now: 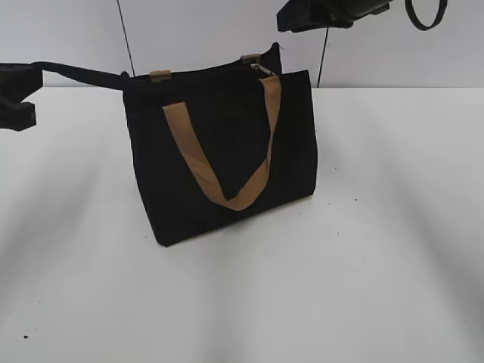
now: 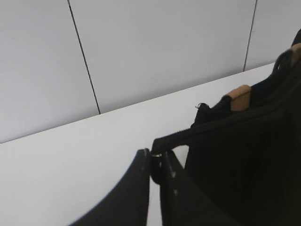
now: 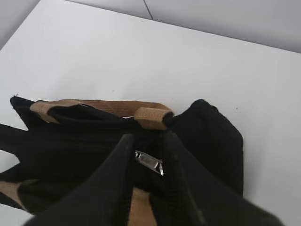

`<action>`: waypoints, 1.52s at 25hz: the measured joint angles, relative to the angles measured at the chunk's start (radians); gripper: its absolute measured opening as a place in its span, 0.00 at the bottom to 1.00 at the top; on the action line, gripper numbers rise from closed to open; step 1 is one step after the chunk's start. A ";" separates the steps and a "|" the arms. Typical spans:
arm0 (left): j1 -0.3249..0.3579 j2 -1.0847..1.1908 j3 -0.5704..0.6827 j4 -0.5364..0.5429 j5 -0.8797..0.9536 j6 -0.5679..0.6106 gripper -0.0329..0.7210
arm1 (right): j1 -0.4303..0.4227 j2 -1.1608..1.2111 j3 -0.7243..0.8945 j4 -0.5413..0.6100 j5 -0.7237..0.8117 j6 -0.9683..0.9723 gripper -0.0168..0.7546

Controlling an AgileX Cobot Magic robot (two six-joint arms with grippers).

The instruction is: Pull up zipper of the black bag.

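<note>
The black bag [image 1: 219,151] stands upright mid-table with a tan loop handle [image 1: 227,162] hanging down its front. The black flap at the zipper's end is stretched taut to the left. My left gripper [image 1: 23,76] is shut on the flap's end, as the left wrist view shows [image 2: 156,162]. The silver zipper pull [image 1: 262,70] sits at the bag's top right end. My right gripper [image 1: 325,15] hovers above the bag, open. In the right wrist view the zipper pull [image 3: 149,162] shows between and below the open fingers [image 3: 148,141], apart from them.
The white table [image 1: 378,265] stretches around the bag, with a pale panelled wall [image 1: 197,30] behind. A black cable loop [image 1: 426,15] hangs near the right arm. The bag's second tan handle [image 3: 94,106] lies across its far top edge.
</note>
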 joint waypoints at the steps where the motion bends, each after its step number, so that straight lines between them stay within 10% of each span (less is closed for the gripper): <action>1: -0.002 0.000 0.000 0.000 -0.009 -0.007 0.09 | 0.000 0.000 0.000 0.007 0.003 -0.004 0.25; 9: -0.090 0.016 0.000 -0.007 -0.022 -0.040 0.09 | -0.001 -0.002 0.000 0.007 0.074 -0.013 0.57; 15: -0.103 0.059 0.000 -0.012 0.015 -0.122 0.17 | -0.001 -0.048 0.000 -0.109 0.159 -0.013 0.59; 24: -0.104 0.057 0.000 -0.016 0.129 -0.312 0.75 | -0.002 -0.144 -0.003 -0.361 0.299 0.099 0.59; 38: -0.227 -0.040 -0.173 -0.144 0.783 -0.356 0.79 | -0.002 -0.222 -0.003 -0.546 0.500 0.284 0.59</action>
